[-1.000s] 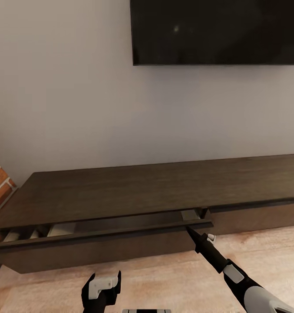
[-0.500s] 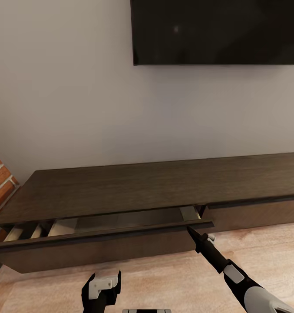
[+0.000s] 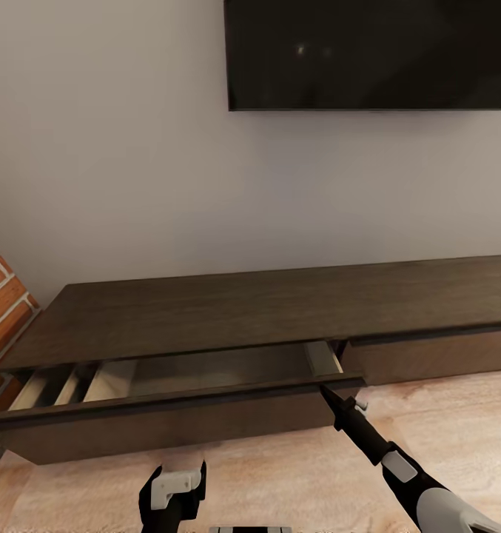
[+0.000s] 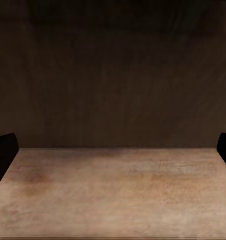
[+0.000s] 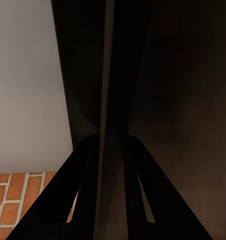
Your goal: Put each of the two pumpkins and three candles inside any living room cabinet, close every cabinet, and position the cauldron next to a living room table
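Note:
The long dark brown cabinet (image 3: 265, 311) runs along the wall, and its left drawer (image 3: 169, 426) is pulled partly out, showing a pale interior (image 3: 109, 377). My right gripper (image 3: 326, 392) is shut on the top edge of that drawer front at its right end. In the right wrist view its fingers (image 5: 88, 190) pinch the thin dark panel (image 5: 109, 75). My left gripper (image 3: 175, 468) hangs open and holds nothing, low in front of the drawer; the left wrist view faces the drawer front (image 4: 113, 75) over the floor (image 4: 113, 190). Pumpkins, candles, cauldron and table are out of view.
A black TV (image 3: 368, 52) hangs on the wall above the cabinet. A red brick wall (image 3: 2, 296) borders the cabinet's left end. The right drawer front (image 3: 428, 355) sits flush. Light wood-plank floor (image 3: 457, 414) lies in front.
The gap between the cabinet top and the left drawer front has widened: the drawer has come further out with my right gripper on it. The view shifted slightly; the left gripper kept its place.

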